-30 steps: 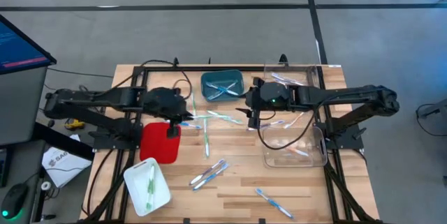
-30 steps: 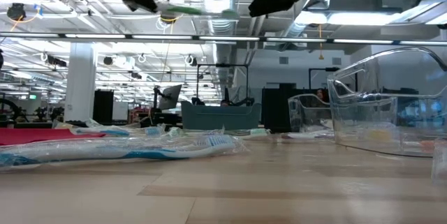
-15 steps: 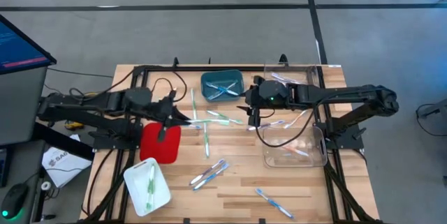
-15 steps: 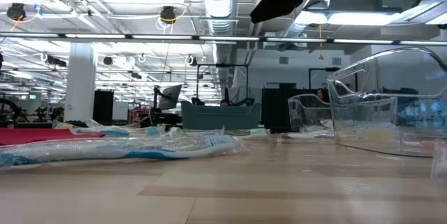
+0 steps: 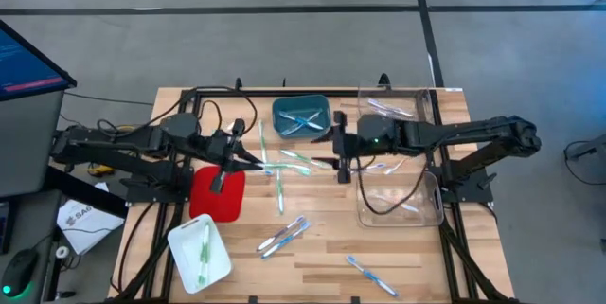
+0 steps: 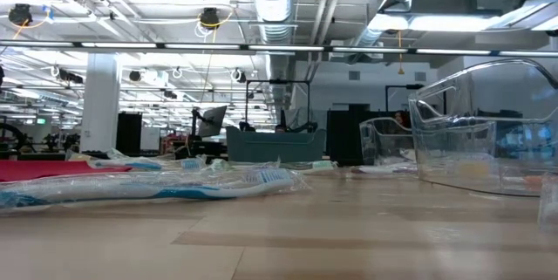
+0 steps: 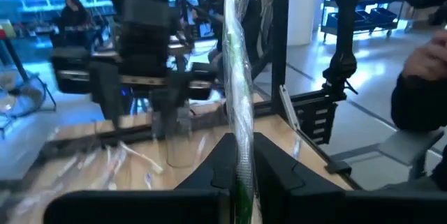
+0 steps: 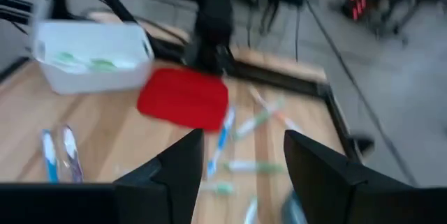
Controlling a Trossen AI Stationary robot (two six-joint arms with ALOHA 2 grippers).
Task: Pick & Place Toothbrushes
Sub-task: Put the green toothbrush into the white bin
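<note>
**One green toothbrush pinched, the rest loose on the boards**

One wrapped green toothbrush [image 7: 237, 112] stands up between the left gripper [image 7: 241, 175] fingers, which are clenched on its lower end; its crinkled clear sleeve rises well past the fingertips. From above, that gripper [image 5: 248, 157] hangs over the table's middle, just beside the red tray [image 5: 217, 193], with the brush [image 5: 261, 136] pointing toward the right gripper.

The right gripper [image 5: 338, 155] hovers near it with its fingers [image 8: 178, 168] spread and nothing between them. Under and between the two grippers lies a loose scatter of toothbrushes [image 5: 301, 160] on the wooden table [image 5: 312, 266].

Farther toward the near edge, a small cluster [image 5: 284, 235] and a single blue brush [image 5: 369, 275] lie well apart, with bare planks around them. A white tub [image 5: 200, 252] at the near left corner holds green brushes. Two clear plastic bins [image 5: 398, 200] sit on the right side, close to the black frame rails. Black cables [image 5: 379, 195] loop across the table.
</note>
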